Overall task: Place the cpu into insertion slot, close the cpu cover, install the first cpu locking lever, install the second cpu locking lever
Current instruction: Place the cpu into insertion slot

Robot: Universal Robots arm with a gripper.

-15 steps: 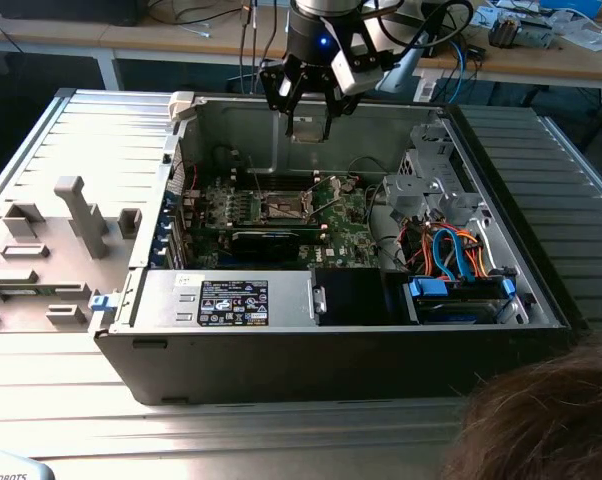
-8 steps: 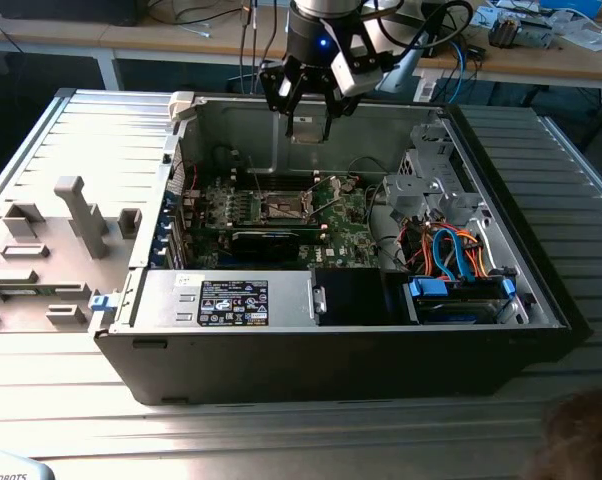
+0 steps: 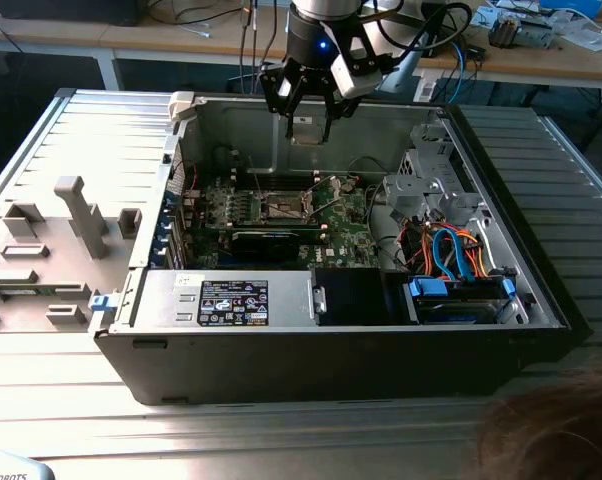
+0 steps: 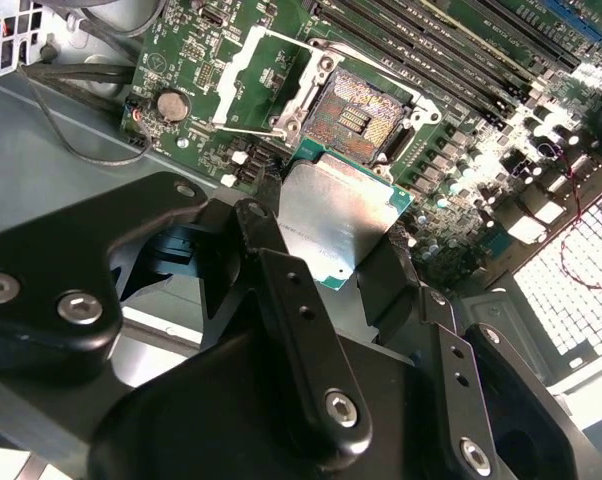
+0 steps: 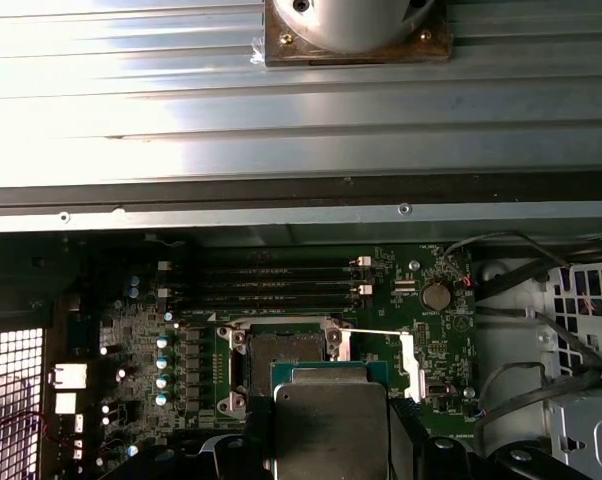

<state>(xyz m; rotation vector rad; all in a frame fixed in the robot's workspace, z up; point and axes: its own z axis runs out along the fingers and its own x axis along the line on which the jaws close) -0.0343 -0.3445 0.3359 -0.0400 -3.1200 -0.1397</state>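
Observation:
My gripper [image 3: 308,125] hangs above the open computer case, shut on the cpu [image 3: 306,129], a small silver-grey square. In both wrist views the cpu [image 4: 333,215] [image 5: 331,425] sits between the black fingers [image 4: 271,260], held well above the board. The insertion slot [image 4: 356,112] [image 5: 279,358] [image 3: 283,208] lies bare on the green motherboard [image 3: 341,220], below the chip. The cpu cover [image 4: 243,72] [image 5: 408,365] is swung open beside the slot. A thin wire lever [image 5: 373,332] stands free next to the socket.
The grey case walls [image 3: 311,360] ring the board. A power supply [image 3: 231,298] sits in front, with drive cages and coloured cables [image 3: 451,255] at the exterior view's right. Grey fixtures [image 3: 76,215] stand on the table at its left. A person's hair [image 3: 551,430] shows at the lower right.

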